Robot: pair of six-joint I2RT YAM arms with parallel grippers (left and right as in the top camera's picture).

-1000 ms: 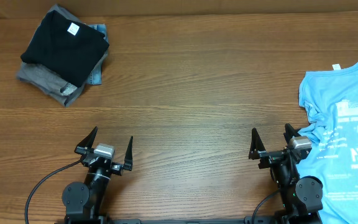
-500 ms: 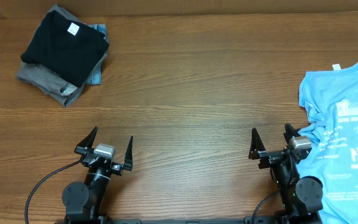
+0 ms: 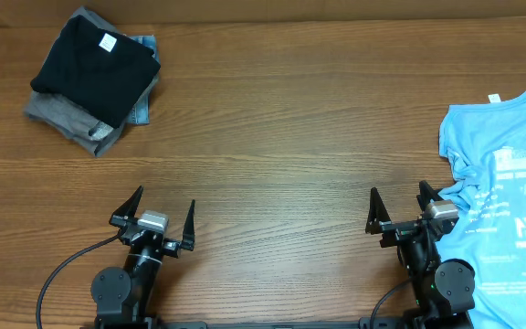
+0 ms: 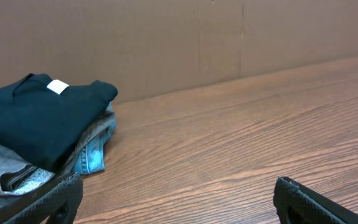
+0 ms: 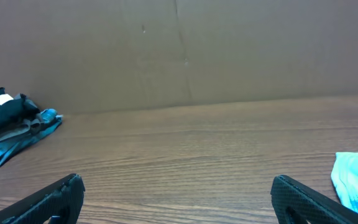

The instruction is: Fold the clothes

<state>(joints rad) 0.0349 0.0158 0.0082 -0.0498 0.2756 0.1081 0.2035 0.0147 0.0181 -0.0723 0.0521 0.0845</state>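
Table: brown wood grain, smooth, faint sheen.
Sky-blue T-shirt, table's right edge: soft cloth, matt, creased, flat white print.
Black T-shirt, table's far-left corner: matt cloth, white label; under it grey garment and faded blue denim piece.
Wall behind table: matt brown cardboard.
Left gripper, right gripper: black, matt, finely textured, plastic-looking.

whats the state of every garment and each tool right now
sky-blue T-shirt: unfolded, rumpled, lying at the right edge of view
dark T-shirt: folded, lying on other folded garments at far left
grey garment: folded, under the dark T-shirt
left tool: open, empty
right tool: open, empty
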